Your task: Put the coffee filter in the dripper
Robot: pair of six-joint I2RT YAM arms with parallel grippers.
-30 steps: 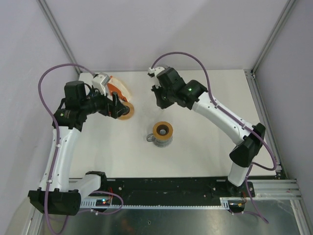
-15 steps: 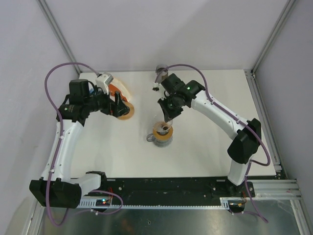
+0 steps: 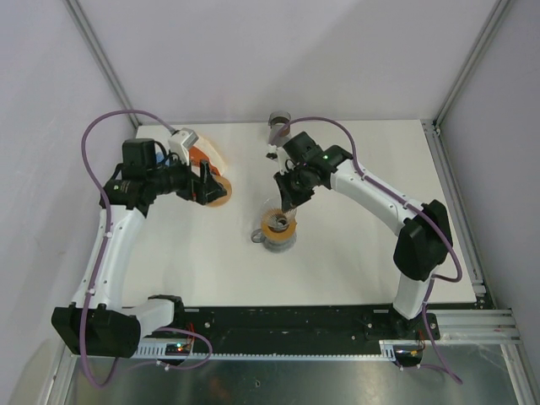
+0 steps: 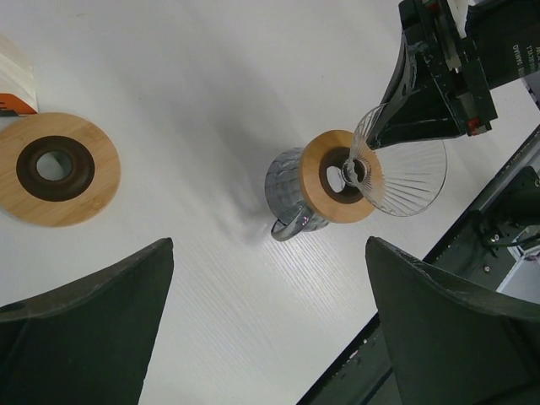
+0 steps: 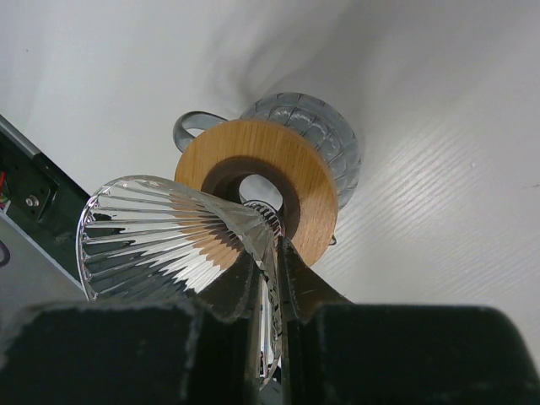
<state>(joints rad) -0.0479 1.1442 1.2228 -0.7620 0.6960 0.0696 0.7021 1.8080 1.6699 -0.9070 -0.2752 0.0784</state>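
Top view: the left gripper (image 3: 207, 187) hangs over the back left of the tabletop (image 3: 354, 253), jaws wide apart, nothing between them. Just beside it lies a wooden ring (image 3: 218, 193), and behind that an orange-and-white pack (image 3: 205, 154); we cannot tell what the pack holds. The right gripper (image 3: 288, 205) points down at mid-table, almost closed, pinching the clear dripper (image 3: 272, 208). The dripper is directly over a glass mug (image 3: 277, 240) that wears a wooden collar (image 3: 279, 224). A small grey cup (image 3: 278, 119) sits at the back edge, well apart from the rest.

Left wrist view: we see both dark fingers (image 4: 84, 329) spread to the frame sides, with bare tabletop between them. The wooden ring lies flat at far left with a corner of the pack above it. The mug stands upright with its handle toward this camera. The dripper is tilted, its narrow end at the collar's hole and its wide mouth out to the side. The right gripper grips it from above.

Right wrist view: the two fingers nearly meet, clamped on the dripper's ribbed wall near the narrow end. The tip sits at the collar's dark centre hole; we cannot tell if it touches. The cone leans off to the left, not seated.
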